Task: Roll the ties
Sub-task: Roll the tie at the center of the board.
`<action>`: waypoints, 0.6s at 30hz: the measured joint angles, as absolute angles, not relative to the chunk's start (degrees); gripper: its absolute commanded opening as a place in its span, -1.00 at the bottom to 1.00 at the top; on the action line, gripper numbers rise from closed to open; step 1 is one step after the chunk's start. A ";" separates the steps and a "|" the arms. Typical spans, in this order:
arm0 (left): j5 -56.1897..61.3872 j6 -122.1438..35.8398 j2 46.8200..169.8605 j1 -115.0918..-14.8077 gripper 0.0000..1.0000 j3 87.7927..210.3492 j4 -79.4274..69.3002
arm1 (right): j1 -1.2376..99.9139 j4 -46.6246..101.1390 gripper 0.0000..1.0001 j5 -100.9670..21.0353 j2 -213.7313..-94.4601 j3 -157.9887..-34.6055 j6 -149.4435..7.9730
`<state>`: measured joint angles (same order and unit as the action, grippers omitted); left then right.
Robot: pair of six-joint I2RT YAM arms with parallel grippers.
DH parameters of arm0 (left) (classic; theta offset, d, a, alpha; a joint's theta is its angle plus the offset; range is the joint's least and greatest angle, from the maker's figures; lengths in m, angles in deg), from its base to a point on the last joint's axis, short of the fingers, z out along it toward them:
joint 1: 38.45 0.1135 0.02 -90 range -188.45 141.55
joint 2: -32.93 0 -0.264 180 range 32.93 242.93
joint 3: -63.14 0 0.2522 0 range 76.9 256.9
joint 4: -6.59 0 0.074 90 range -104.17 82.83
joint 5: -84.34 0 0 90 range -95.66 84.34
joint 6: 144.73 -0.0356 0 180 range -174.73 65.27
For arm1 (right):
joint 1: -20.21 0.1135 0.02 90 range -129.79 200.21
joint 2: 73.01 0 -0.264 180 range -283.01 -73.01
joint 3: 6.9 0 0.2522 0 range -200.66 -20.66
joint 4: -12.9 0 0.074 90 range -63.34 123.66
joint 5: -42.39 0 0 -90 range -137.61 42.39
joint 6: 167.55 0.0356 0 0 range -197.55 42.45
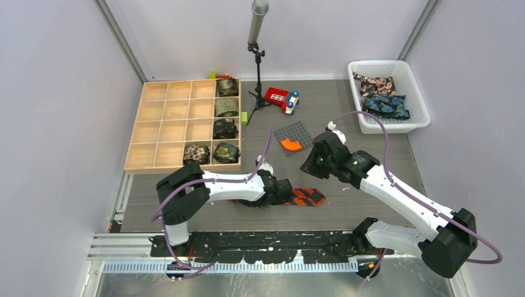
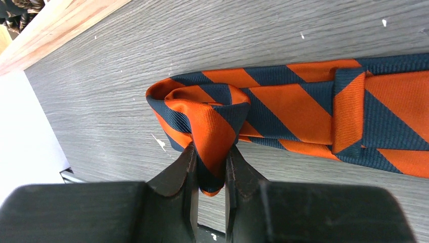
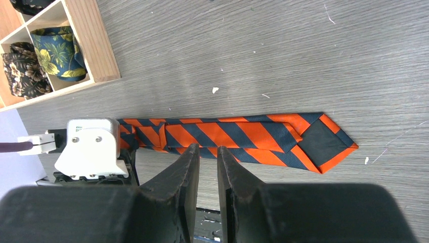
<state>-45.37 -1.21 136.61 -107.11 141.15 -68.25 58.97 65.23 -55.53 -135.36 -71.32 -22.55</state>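
The orange-and-navy striped tie (image 1: 308,197) lies flat on the grey table near the front edge. My left gripper (image 1: 290,192) is shut on its narrow end, which is folded over into a small loop (image 2: 202,109) between my fingers (image 2: 188,167). The wide pointed end (image 3: 324,144) lies to the right. My right gripper (image 1: 311,164) hovers behind the right part of the tie (image 3: 238,135). Its jaws stand a narrow gap apart with nothing between them (image 3: 207,150). Several rolled dark floral ties (image 1: 226,152) sit in the wooden box's right cells.
The wooden compartment box (image 1: 167,124) stands at the left. A white basket (image 1: 387,64) at the back right holds more folded ties (image 1: 385,105). A red toy car (image 1: 282,98), a grey studded plate (image 1: 297,131) and a camera stand (image 1: 257,62) sit behind the work area.
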 measured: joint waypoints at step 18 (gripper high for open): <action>-41.54 -3.97 137.62 -107.11 -0.09 142.59 -65.62 | 58.97 65.32 -0.50 -54.98 -136.67 -71.34 -21.83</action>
<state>-41.54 -3.97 137.62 -107.11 142.59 -65.62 58.97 65.32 -54.98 -136.67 -71.34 -21.83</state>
